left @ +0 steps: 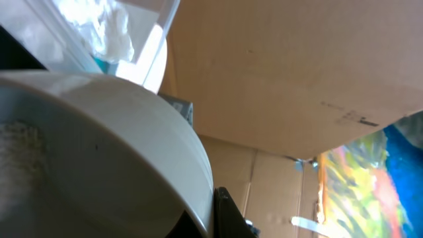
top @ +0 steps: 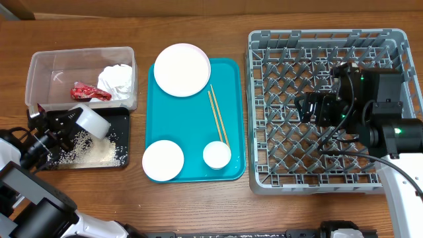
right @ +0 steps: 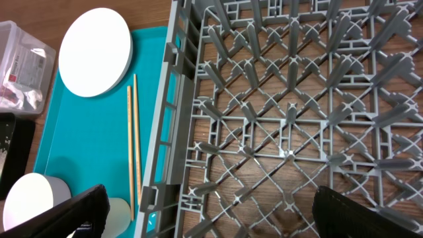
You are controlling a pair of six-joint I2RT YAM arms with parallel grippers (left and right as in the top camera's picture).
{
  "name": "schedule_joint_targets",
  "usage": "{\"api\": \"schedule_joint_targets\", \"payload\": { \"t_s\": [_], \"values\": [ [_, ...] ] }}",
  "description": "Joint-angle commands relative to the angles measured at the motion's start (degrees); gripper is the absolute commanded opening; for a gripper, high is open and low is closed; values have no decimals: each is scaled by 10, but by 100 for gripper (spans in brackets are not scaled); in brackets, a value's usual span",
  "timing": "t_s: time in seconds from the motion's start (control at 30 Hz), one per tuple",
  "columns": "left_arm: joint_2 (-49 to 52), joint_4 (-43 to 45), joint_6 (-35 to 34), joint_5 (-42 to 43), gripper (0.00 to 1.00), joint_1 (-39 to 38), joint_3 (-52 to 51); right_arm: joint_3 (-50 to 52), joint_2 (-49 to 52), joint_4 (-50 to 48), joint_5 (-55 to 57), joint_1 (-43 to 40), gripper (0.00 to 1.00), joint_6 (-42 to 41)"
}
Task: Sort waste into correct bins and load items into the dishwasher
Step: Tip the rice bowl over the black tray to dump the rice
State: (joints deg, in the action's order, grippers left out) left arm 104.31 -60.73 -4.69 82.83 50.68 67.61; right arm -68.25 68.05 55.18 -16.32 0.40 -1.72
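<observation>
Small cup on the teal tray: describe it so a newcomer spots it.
Find the teal tray mid-table, between the clear tub and grey rack. At its near right corner, where the chopsticks end, sits the small cup. It is the smallest white dish, smaller than the bowl left of it and the far plate.

No wording, number or brand can be read in any view. The red snack wrapper (top: 90, 92) in the clear tub carries some pale print, but it is too small and crumpled to make out. On the cardboard panel (left: 297, 66) in the left wrist view there is a faint dark smudge of marks, possibly stamped lettering, too blurred to read.
</observation>
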Motion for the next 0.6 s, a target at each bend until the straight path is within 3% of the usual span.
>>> {"api": "schedule_joint_targets", "payload": {
  "t_s": [0.0,0.1,0.17,0.27,0.57],
  "values": [
    [5,-44,-26,60,4,-1,2,-11,-1,-1,-5,-2,100,0],
    [5,19,-19,66,4,0,2,-11,-1,0,-5,-2,100,0],
    [6,68,-77,44,4,1,2,-11,-1,-2,-5,-2,100,0],
    [6,66,-114,78,4,-4,3,-11,-1,-3,-5,-2,100,0],
    [-2,73,-86,65,4,-17,4,-11,0,-2,-5,-2,100,0]
  ]
}}
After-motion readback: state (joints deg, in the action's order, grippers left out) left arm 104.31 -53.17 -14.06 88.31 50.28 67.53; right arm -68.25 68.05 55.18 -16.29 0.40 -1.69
